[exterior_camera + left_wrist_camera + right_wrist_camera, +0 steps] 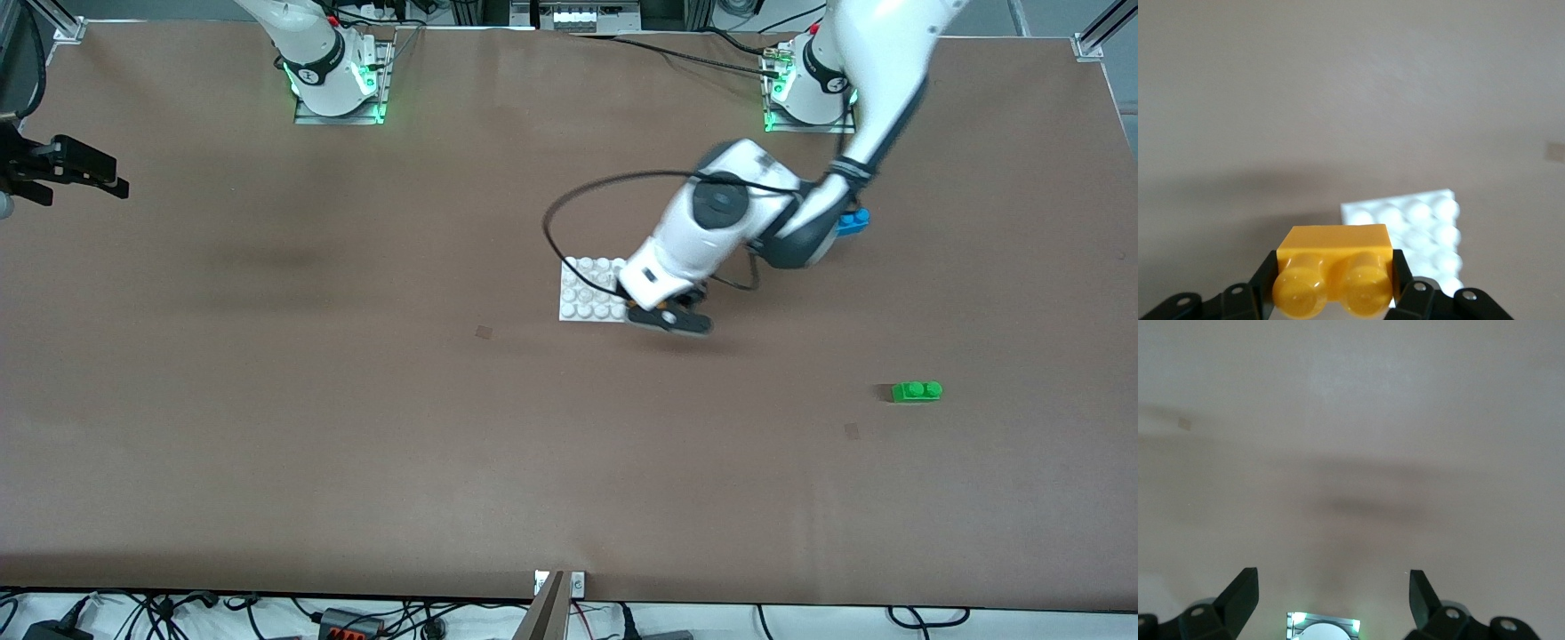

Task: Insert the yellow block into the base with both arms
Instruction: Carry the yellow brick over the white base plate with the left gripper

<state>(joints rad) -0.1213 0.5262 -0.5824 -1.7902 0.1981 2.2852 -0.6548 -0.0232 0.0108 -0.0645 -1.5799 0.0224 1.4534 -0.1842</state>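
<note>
Left wrist view: left gripper (1333, 283) pinches yellow block (1334, 273) by its side faces, above the base (1418, 230). Rigid, light, smooth plastic, likely slippery; side grip suits it. Front view hides the block but shows right gripper (84, 173) waiting, fingers spread, at the right arm's end of the surface (356, 427).

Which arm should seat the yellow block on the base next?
Left. The left gripper already grips the yellow block over the base's edge. The right gripper waits open, toward the right arm's end.
</note>
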